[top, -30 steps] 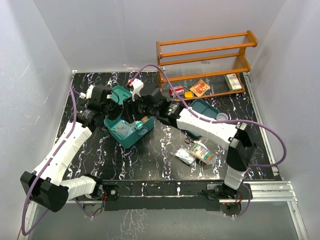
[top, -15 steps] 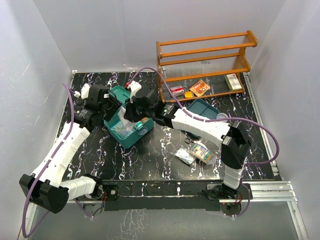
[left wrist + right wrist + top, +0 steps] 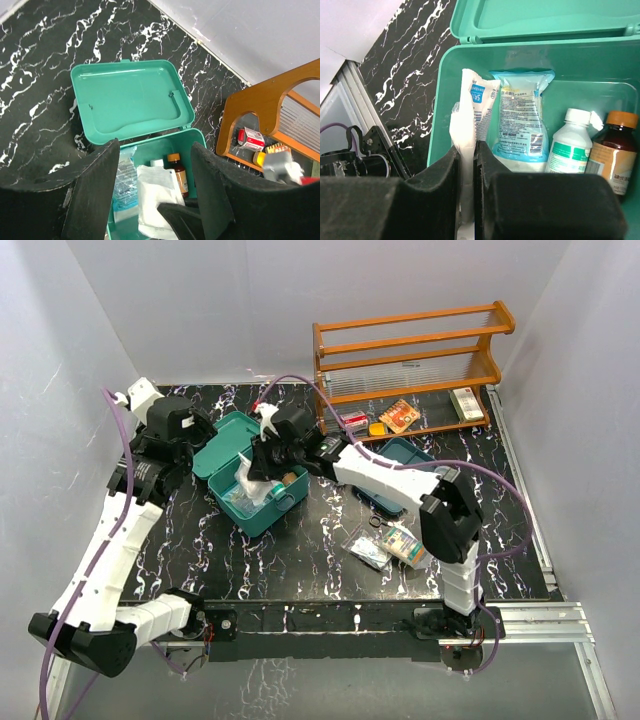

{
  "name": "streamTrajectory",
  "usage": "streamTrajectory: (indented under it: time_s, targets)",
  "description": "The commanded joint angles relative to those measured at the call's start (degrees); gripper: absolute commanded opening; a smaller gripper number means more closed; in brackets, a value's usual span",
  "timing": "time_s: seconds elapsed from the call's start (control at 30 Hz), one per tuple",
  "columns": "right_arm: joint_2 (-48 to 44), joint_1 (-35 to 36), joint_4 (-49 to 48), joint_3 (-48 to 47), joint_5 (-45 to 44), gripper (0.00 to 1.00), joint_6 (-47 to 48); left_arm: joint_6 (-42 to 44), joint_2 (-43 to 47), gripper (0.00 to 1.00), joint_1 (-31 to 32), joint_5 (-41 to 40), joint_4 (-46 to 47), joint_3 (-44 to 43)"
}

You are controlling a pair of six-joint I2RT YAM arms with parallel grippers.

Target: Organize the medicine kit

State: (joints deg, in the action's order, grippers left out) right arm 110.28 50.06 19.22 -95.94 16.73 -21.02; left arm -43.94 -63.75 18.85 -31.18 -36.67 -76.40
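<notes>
Top external view: against the earlier frame, the left gripper (image 3: pixel 168 430) has left the kit lid and drawn back toward the far left corner of the table (image 3: pixel 300 565). Its jaws, then closed, now stand apart and empty. The right gripper (image 3: pixel 262 462), then parted, is now pinched on a white packet (image 3: pixel 245 480) inside the medicine kit (image 3: pixel 262 508), and its elbow has swung leftward.

The kit sits in the far left part of the table with its lid (image 3: pixel 130 100) laid fully back. Beside the packet stand a blue-white pouch (image 3: pixel 520 120), a white bottle (image 3: pixel 570 145) and a brown bottle (image 3: pixel 615 155) with an orange cap.

Hidden or unclear: the packet's lower end disappears between the right fingers (image 3: pixel 440 185). The right arm covers part of the kit's interior and part of the blue-teal tray (image 3: pixel 410 452). Label print is too small to read. The wooden rack (image 3: pixel 260 110) is cut off in the left wrist view.
</notes>
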Motion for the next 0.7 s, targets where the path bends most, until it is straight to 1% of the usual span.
streamTrajectory:
  time_s: [0.0,0.23,0.37,0.43,0.57,0.67]
  targets:
    - [3.36,-0.01,1.24,-5.89,4.38,0.04,-0.34,5.84,2.12,0.57,-0.22,-2.13,3.30,-1.61]
    - [10.77,-0.05,2.90,-11.81,6.97,0.05,-0.55,5.10,1.06,0.57,-0.24,-1.59,4.30,-1.72]
    - [13.34,-0.03,3.65,-13.82,7.86,0.06,-1.22,5.97,-0.24,0.57,-0.22,-1.89,4.92,-2.44]
    - [13.77,-0.02,3.49,-13.21,7.66,0.07,-2.20,6.65,-0.66,0.57,-0.26,-2.17,4.89,-2.78]
    - [14.27,0.03,2.78,-11.73,8.05,0.11,-3.11,7.43,-0.50,0.58,-0.30,-1.98,5.21,-2.00]
    - [15.33,0.08,3.20,-12.42,9.24,0.16,-3.31,7.14,0.14,0.58,-0.28,-1.21,5.27,-1.12]
